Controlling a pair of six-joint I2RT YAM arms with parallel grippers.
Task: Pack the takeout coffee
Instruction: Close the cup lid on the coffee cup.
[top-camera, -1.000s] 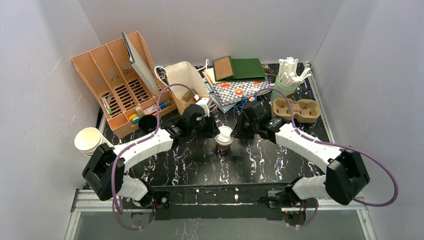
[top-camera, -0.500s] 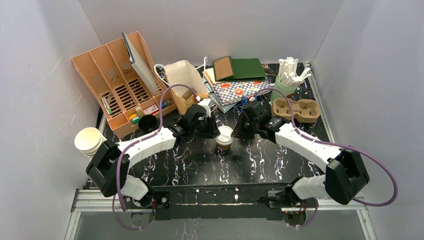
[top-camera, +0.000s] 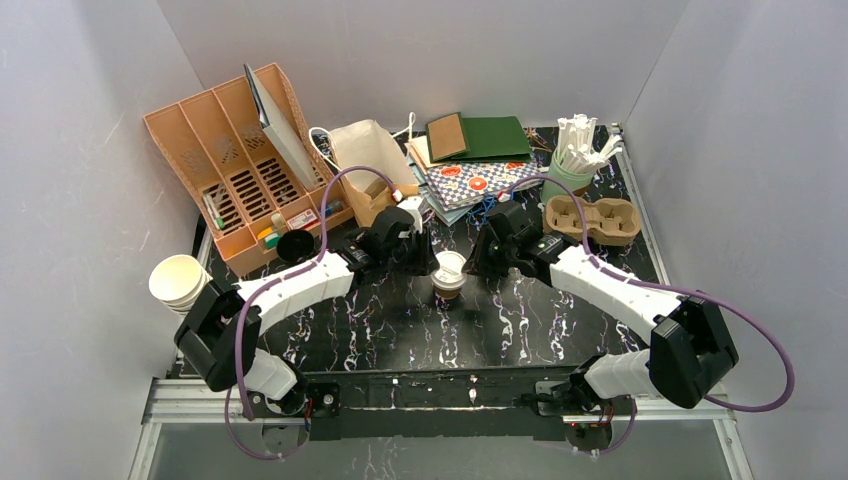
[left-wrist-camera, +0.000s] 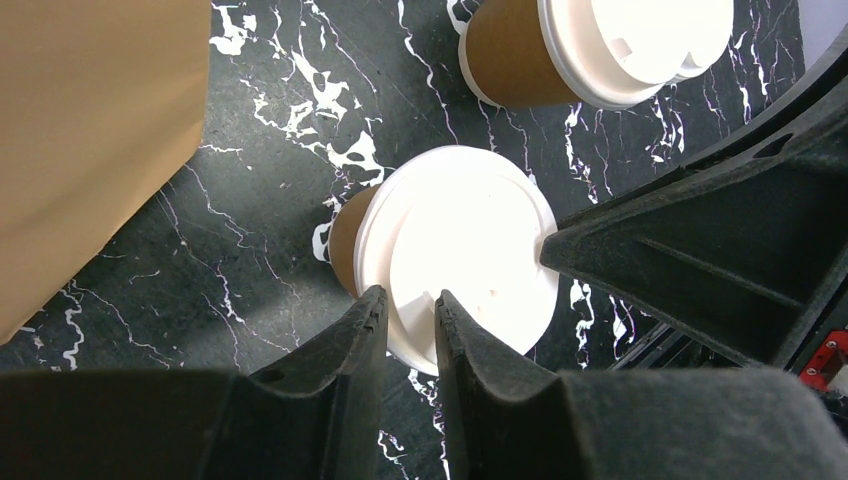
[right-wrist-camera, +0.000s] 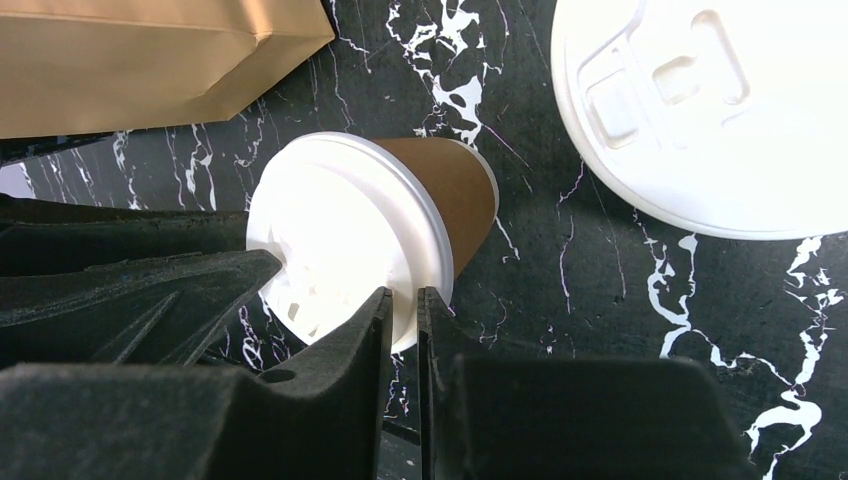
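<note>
Squarely between left gripper (left-wrist-camera: 408, 300), right gripper (right-wrist-camera: 400, 297): lidded cup (left-wrist-camera: 462, 245).

Tan organizer (top-camera: 225, 170), paper bag (top-camera: 365, 150), pulp cup carrier (top-camera: 590, 220), black cup (top-camera: 293, 245), cream cup stack (top-camera: 178, 280), marbled table (top-camera: 400, 320)

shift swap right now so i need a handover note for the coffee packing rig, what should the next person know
Left gripper: fingers nearly closed on the rim of the lid of the middle cup.
Right gripper: pinching another part of that same rim.
The second lidded cup stands close beside it on the table, not gripped.
Done: both cups have lids on.
Left: neither cup is in the pulp carrier or the paper bag. Probably finish seating this lid, then pack both.
</note>
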